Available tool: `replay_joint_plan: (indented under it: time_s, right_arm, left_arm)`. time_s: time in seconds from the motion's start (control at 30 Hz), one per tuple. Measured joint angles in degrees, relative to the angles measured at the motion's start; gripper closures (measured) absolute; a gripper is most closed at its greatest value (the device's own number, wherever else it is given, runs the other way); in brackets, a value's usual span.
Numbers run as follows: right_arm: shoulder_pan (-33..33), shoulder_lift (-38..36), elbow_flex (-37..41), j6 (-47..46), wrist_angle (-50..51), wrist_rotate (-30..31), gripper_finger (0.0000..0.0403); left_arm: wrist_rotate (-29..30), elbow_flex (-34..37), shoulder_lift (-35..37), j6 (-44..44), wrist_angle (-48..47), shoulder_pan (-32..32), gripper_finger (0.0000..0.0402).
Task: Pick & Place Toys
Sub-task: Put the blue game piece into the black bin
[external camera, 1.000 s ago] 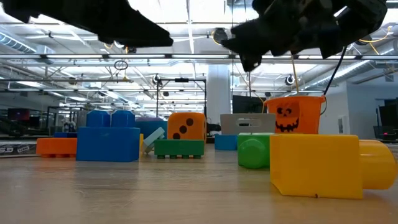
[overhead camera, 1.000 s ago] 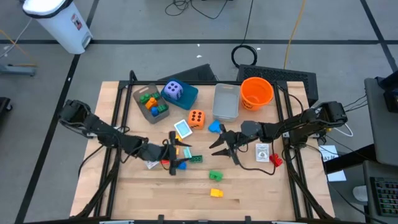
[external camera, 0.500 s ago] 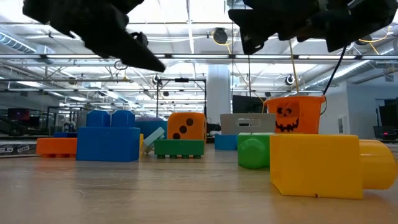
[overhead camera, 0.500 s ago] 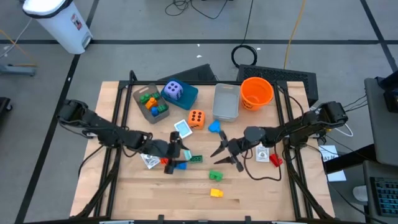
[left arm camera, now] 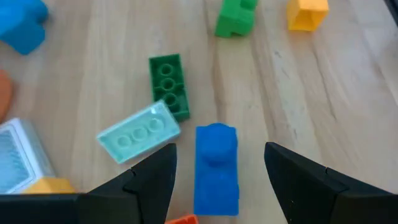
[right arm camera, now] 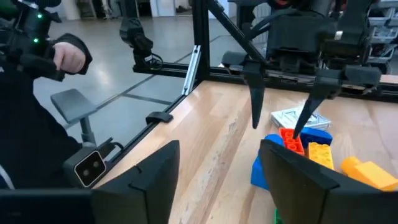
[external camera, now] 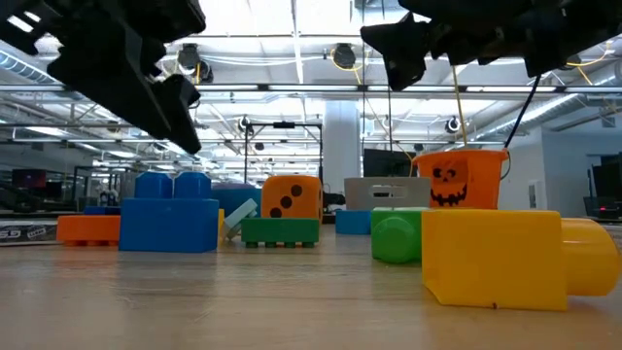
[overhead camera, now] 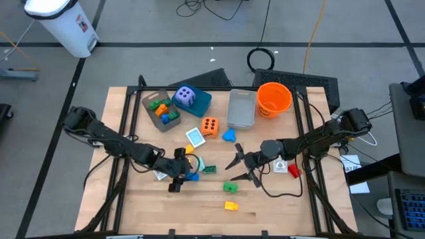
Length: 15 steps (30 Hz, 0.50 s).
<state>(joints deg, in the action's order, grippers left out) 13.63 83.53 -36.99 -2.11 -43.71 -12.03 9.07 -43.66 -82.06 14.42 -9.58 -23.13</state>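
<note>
The left pincer (left arm camera: 217, 163), released, straddles the blue brick (left arm camera: 216, 168), whose long axis runs between its fingers, mid-surface.

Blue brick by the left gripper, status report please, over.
Left gripper open, poised straddling the blue brick, not gripping. Right gripper open, empty, mid-table. Pale green brick and dark green brick lie close beside the blue one.

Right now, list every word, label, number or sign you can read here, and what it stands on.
No words or numbers are readable.
Orange bucket: a black jack-o'-lantern face, no lettering.
Orange die: black pips only.
Purple die: pips only.
Card by the right arm: print too small to read.
</note>
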Motion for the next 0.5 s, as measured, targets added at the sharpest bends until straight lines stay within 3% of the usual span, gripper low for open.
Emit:
replay_joint_plan:
  time_s: [0.5]
  right_arm:
    - [-0.9,0.0,0.0,0.7,2.9,0.0,0.0175]
  left_arm:
    - [-1.5,-0.1,-7.0,-0.4,3.5,2.1,0.0149]
